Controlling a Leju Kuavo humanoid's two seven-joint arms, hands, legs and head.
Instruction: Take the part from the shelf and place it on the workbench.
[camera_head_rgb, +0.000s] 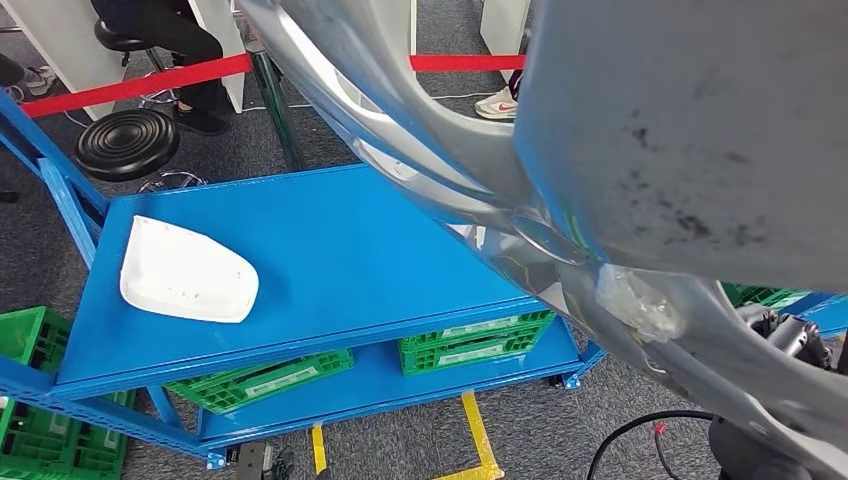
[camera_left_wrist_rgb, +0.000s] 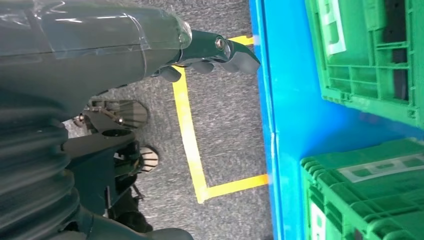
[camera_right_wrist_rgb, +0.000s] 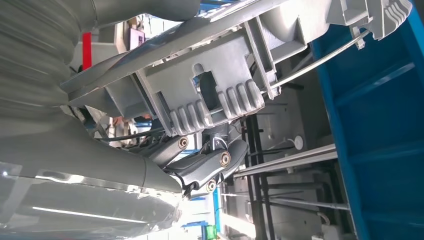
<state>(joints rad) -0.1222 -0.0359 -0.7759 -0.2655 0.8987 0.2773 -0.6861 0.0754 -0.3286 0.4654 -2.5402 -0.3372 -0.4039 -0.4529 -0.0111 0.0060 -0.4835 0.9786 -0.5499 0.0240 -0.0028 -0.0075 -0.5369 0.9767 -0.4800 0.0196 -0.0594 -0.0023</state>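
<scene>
Carrying large grey part (camera_head_rgb: 680, 130) close before the head camera, right hand (camera_right_wrist_rgb: 210, 162) curled under its ribbed underside; left hand (camera_left_wrist_rgb: 210, 50) hanging bare, fingers loosely bent; keeping grip level while turning; beyond, blue shelf (camera_head_rgb: 350, 250), white part (camera_head_rgb: 187, 270), green crates (camera_head_rgb: 470, 340), grey carpet (camera_head_rgb: 560, 430), black stool (camera_head_rgb: 127, 143).

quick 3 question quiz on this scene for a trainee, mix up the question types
1. True or false: the white part lies on the top level of the blue shelf.
2. What stands on the shelf's lower level? A) green crates B) cardboard boxes C) red buckets
3. What colour is the large part that the right hand grips, close to the head camera?

Key: 1 true; 2 A; 3 grey.
</scene>
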